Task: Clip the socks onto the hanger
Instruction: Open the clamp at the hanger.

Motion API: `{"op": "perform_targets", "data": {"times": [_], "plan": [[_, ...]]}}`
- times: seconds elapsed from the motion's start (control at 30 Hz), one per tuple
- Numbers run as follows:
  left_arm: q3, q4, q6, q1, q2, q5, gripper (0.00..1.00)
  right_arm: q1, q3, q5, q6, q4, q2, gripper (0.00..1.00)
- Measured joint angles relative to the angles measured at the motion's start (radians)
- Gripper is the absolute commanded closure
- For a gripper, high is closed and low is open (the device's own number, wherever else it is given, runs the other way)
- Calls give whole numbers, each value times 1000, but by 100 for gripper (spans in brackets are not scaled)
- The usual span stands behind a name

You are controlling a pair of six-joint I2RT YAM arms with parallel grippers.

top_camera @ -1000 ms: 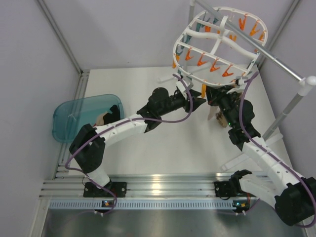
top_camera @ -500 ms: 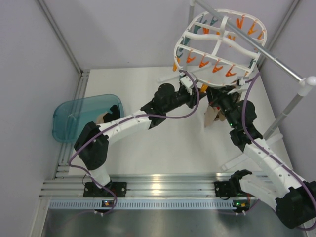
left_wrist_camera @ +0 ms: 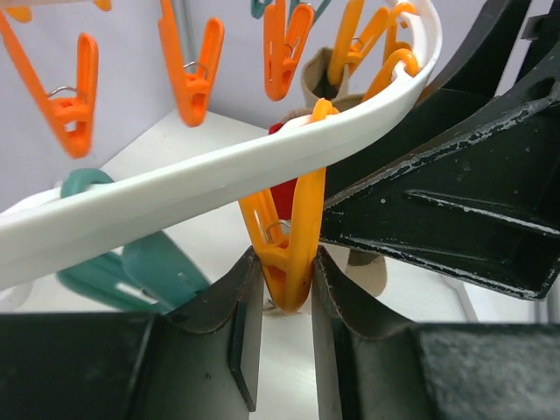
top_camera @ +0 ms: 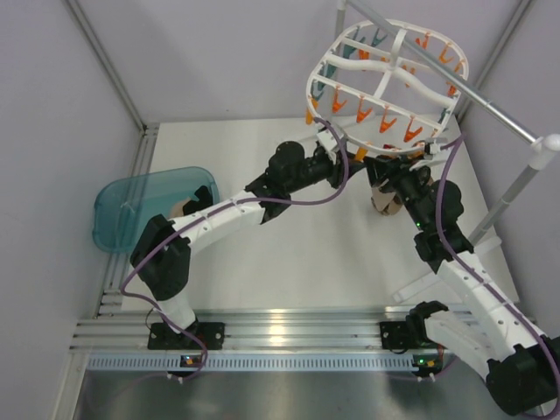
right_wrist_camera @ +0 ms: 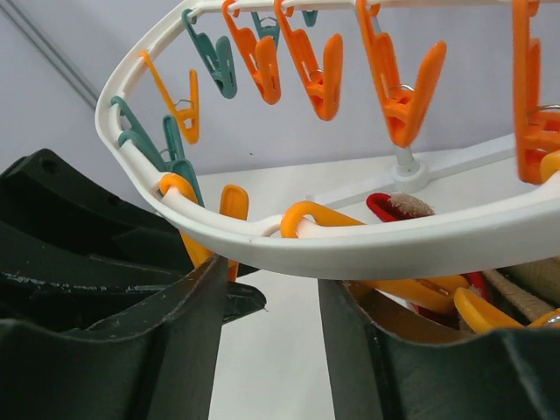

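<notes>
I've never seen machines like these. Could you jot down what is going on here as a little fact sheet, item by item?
Hanger: large white plastic oval ring hanger rimmed with orange and teal pegs, up at the grey metal rail stand
Left gripper: shut on one orange peg at the ring's near rim
Right gripper: open, just under the rim, holding nothing
Sock: red-and-cream fabric sock below the rim by the right gripper; whether a peg grips it, cannot tell
Also there: translucent teal plastic tub, table's left side

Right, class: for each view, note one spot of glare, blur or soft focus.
Top external: glare on the aluminium rail between the arm bases. Left wrist: the teal peg is blurred. Right wrist: near fingers soft, hanger pegs sharp.
</notes>
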Motion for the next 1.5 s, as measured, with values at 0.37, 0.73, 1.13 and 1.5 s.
{"op": "perform_targets", "data": {"times": [0.37,0.73,1.13,1.5], "plan": [[37,-52,-164,69,10,234,100,-62,-3,-159,-12,7,-8,64],[37,-2,-305,95,46,380,100,-82,-3,-218,-11,-21,-12,53],[37,96,-412,120,62,445,100,-87,-3,-243,156,88,47,54],[40,202,-574,146,126,534,100,-109,-5,-300,89,63,-21,52]]}}
